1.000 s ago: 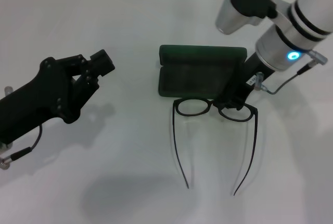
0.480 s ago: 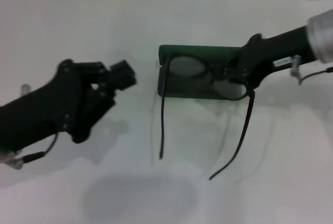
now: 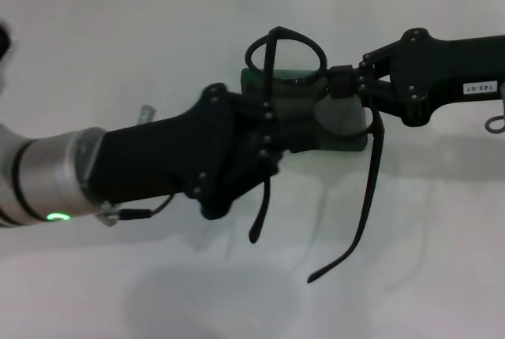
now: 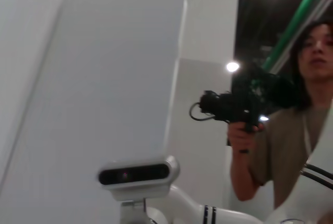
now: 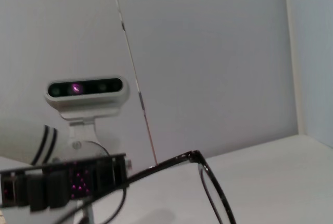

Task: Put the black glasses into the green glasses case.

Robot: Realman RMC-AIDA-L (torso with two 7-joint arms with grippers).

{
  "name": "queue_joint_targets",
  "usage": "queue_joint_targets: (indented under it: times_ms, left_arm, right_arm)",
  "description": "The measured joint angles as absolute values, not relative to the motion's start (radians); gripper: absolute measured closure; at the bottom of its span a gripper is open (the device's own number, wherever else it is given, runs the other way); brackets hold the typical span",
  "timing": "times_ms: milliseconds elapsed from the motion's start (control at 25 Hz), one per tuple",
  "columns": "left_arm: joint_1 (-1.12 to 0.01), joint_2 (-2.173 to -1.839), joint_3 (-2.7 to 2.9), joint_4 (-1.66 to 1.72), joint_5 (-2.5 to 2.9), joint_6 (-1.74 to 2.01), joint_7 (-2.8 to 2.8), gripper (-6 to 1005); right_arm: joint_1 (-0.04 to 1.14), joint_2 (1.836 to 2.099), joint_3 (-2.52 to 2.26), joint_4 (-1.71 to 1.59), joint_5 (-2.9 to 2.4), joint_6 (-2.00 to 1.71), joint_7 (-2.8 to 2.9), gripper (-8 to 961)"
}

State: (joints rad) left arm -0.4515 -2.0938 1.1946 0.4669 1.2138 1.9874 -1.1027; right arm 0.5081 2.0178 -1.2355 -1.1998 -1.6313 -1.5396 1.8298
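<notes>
From the head camera, the right gripper (image 3: 346,91) reaches in from the right over the table (image 3: 118,47) with its jaws clamped on the frame of the black glasses (image 3: 316,79), at the inner edge of the right-hand lens near the bridge. The glasses are lifted and tilted above the green glasses case (image 3: 316,130), which lies open just below the jaws. One temple arm trails down and away from the grip, over the table in front of the case; the other crosses the left gripper (image 3: 264,130). That gripper stretches in from the left, its black body covering the case's left half; its jaws are nearly closed.

The left wrist camera looks upward at a white wall and a person holding a camera (image 4: 244,104); neither the glasses nor the case appears.

The right wrist camera catches a lens rim and part of the frame just beyond its own jaws, with the left wrist camera (image 5: 86,96) behind.
</notes>
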Motion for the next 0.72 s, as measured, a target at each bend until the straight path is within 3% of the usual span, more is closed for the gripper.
queue_joint_targets:
  times_ms: [240,720]
  left_arm:
    - [-0.507,-2.098,1.202,0.386,1.214,1.958,-1.052,958]
    - [-0.513,-2.099,1.194,0.373,1.188,1.873,-1.042,957]
  right_arm:
    - [0.514,2.020,-1.239,-1.171,-1.575,-1.568,1.789,925]
    - [0.553,2.019,-1.233,-1.109,-1.526,-1.609,1.758,924]
